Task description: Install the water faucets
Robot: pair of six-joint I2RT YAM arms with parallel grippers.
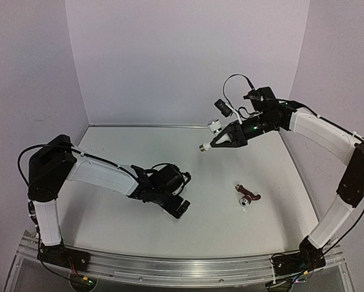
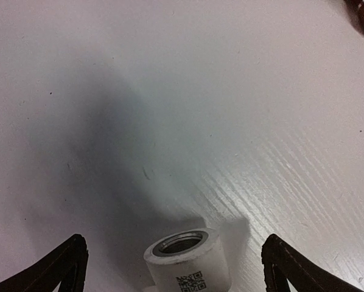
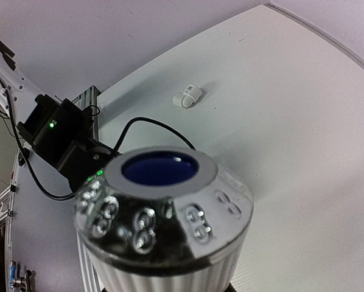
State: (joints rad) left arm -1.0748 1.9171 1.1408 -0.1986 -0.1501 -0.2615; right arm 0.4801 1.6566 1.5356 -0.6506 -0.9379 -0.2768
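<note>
Holding the faucet point(image 3: 161, 207) well above the table point(image 1: 121, 152), your right gripper point(image 1: 217, 142) pinches it firmly. The left gripper point(image 2: 176, 246) stands spread around the white fitting point(image 2: 191, 271). Unclamped, that fitting could skid or roll once threading begins.

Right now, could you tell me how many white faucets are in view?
1: the faucet is held above the table in the right end effector. No other white one shows on the table, though the left arm may hide one.
</note>
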